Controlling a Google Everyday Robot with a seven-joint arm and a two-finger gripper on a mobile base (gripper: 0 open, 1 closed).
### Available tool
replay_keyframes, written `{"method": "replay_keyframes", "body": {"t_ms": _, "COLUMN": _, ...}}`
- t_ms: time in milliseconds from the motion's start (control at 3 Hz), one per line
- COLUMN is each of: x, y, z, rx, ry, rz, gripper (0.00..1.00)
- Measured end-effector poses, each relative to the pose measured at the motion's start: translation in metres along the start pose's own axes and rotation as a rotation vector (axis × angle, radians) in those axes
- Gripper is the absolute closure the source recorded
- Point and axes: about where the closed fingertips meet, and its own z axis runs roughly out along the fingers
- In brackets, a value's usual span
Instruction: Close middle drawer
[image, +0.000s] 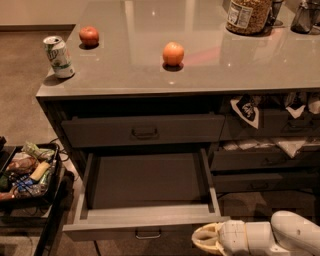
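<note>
Glossy grey tabletop (210, 65) carries:
- green-and-white drinks can (59, 56), upright, near the left front corner
- red apple (89, 36), behind the can, apart from it
- round orange fruit (173, 53), near mid-tabletop, well apart from the apple
- clear jar with brown contents and paper label (247, 15), back right
- dark object (305, 17), far right edge, partly cut off; cannot identify

Top grey drawer with taller front panel (142, 131): pushed in. Right-hand grey drawers (260, 160): black-and-white cloth (245, 110) and white cloths (290, 145) hang over their fronts.

Black tray of mixed snack packets (27, 172), low at left, on brown carpet (20, 100).

White gripper (207, 238): bottom right of view, low in front of the cabinet.
</note>
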Motion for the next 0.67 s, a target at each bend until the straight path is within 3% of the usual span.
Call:
{"method": "replay_keyframes", "body": {"t_ms": 333, "x": -0.0019, "y": -0.0135, "z": 0.004, "rx": 0.083, "ry": -0.109, "rz": -0.144, "gripper": 1.0}}
{"method": "replay_keyframes", "body": {"t_ms": 667, "x": -0.0009, "y": -0.0115, "z": 0.0071, "rx": 0.084, "ry": -0.118, "rz": -0.187, "gripper": 1.0}}
